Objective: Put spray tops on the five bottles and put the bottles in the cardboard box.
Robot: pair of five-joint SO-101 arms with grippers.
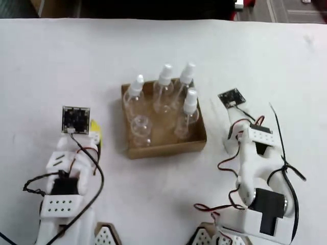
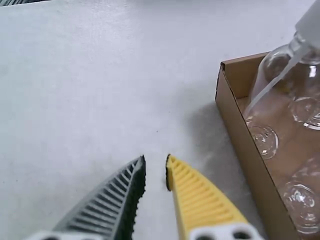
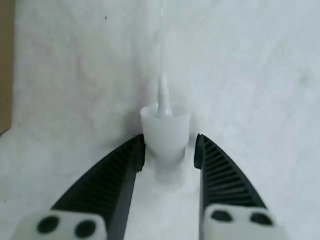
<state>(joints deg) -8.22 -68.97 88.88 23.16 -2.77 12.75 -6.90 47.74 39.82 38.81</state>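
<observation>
This looks like a robotics lab bench. A white-covered table [image 1: 61, 56] carries the left arm [image 1: 64, 189] at 7 o'clock and the right arm [image 1: 255, 173] at 5 o'clock, both with bare wiring.

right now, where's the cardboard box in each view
high view: cardboard box mid-table between the arms, bottles inside.
left wrist view: box wall beside the left gripper, on its yellow finger's side.
right wrist view: brown strip at the frame edge, probably the box, apart from the spray top.
shared landmark: the white table.
</observation>
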